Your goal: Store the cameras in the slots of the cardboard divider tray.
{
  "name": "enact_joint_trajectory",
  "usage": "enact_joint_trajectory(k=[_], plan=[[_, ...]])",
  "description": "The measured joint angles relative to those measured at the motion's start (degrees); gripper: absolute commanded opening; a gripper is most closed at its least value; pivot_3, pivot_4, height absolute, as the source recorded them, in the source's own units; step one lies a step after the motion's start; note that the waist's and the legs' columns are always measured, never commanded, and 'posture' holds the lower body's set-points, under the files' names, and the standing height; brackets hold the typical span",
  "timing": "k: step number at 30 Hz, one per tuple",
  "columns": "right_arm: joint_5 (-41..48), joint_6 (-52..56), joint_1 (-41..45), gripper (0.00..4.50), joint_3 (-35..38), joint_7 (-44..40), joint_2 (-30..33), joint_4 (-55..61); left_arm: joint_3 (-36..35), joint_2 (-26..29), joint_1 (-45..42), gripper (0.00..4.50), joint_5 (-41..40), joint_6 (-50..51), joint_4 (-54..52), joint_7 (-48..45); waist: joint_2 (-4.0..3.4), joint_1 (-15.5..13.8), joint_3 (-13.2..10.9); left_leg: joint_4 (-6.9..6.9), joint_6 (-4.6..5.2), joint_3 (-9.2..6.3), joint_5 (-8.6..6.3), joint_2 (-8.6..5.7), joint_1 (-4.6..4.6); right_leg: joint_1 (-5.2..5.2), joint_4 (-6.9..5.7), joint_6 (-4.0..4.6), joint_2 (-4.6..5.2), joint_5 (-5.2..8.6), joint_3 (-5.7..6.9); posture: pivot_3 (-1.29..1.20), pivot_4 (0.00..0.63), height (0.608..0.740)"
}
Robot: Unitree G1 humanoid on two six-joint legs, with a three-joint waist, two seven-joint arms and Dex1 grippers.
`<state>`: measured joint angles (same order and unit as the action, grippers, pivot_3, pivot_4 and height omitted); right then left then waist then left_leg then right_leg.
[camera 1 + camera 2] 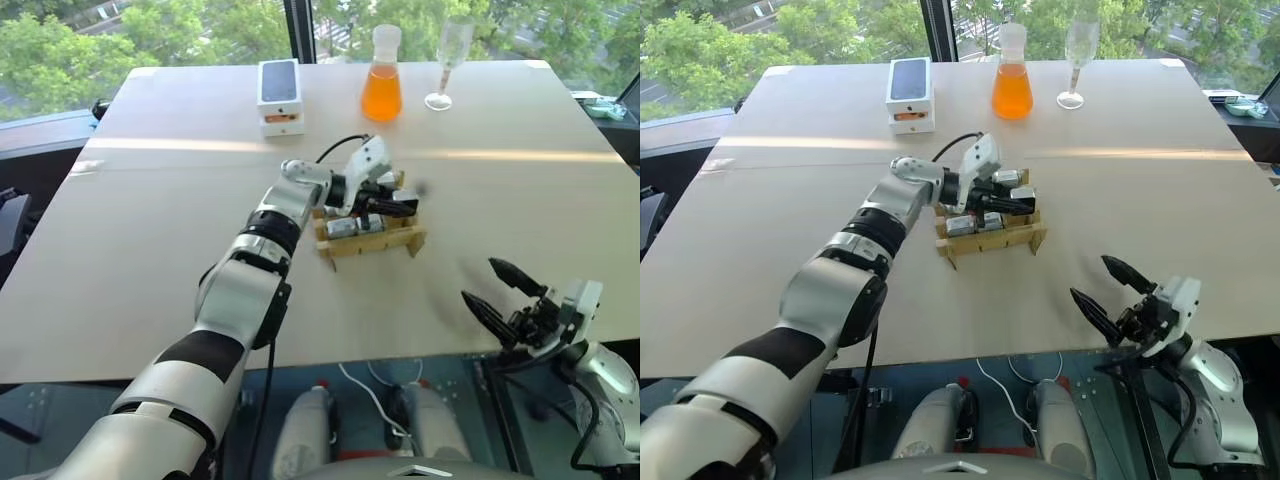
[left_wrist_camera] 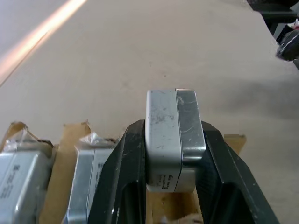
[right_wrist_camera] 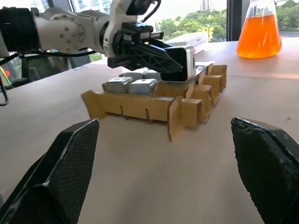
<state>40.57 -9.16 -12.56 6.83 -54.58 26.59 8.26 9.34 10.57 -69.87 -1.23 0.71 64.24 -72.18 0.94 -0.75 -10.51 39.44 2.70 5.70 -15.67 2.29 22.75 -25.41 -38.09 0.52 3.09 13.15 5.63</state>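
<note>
A: Status? Your left gripper (image 3: pixel 175 63) is pinching a camera (image 2: pixel 170 135) by its sides, over the right end of the cardboard divider tray (image 3: pixel 154 105); other cameras (image 3: pixel 131 84) sit slotted.

B: And the right gripper (image 1: pixel 505 290)?

A: Spread wide, empty, near the table (image 1: pixel 150 250) edge, well apart.

B: Risks?

A: Camera may catch a strip if you lower off-centre; the light tray could shift or buckle.
</note>
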Motion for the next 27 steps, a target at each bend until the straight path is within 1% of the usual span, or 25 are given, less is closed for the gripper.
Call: enact_joint_trajectory(k=[5, 12, 19, 27], plan=[[-0.9, -1.0, 0.26, 4.46, 0.19, -3.3, -1.0, -0.08, -0.01, -0.15, 0.01, 0.76, 1.23, -1.04, 0.03, 2.42, 0.0, -0.03, 0.0, 0.01, 0.01, -0.05, -0.01, -0.01, -0.02, 0.01, -0.02, 0.0, 0.0, 0.0, 0.03, 0.0, 0.15, 0.74], [-0.99, -0.88, 2.1, 4.46, 0.38, -3.58, -2.09, -0.07, 0.02, -0.27, 0.27, 0.76, 2.19, -1.06, -0.08, 2.66, 0.0, -0.04, 0.01, 0.02, 0.0, -0.03, 0.0, -0.02, -0.01, 0.02, -0.02, 0.0, 0.01, 0.0, 0.03, 0.0, 0.15, 0.74], [-1.13, -0.8, 2.29, 4.46, 0.55, -3.65, -2.34, -0.18, 0.4, 0.16, 2.3, 0.76, 3.21, -1.4, -3.03, 2.5, 0.0, -0.04, 0.03, 0.02, 0.0, -0.03, 0.0, -0.02, -0.04, 0.03, -0.04, 0.0, 0.01, 0.0, 0.02, 0.0, 0.15, 0.74], [-1.3, -0.8, 3.82, 4.46, 1.0, -3.92, -2.43, -1.28, 0.96, 0.04, 3.41, 0.76, 3.9, -1.25, -4.07, 2.43, 0.01, -0.04, 0.04, 0.05, 0.0, -0.03, 0.0, -0.02, -0.09, 0.06, -0.08, 0.0, 0.01, -0.01, 0.02, 0.0, 0.15, 0.74]])
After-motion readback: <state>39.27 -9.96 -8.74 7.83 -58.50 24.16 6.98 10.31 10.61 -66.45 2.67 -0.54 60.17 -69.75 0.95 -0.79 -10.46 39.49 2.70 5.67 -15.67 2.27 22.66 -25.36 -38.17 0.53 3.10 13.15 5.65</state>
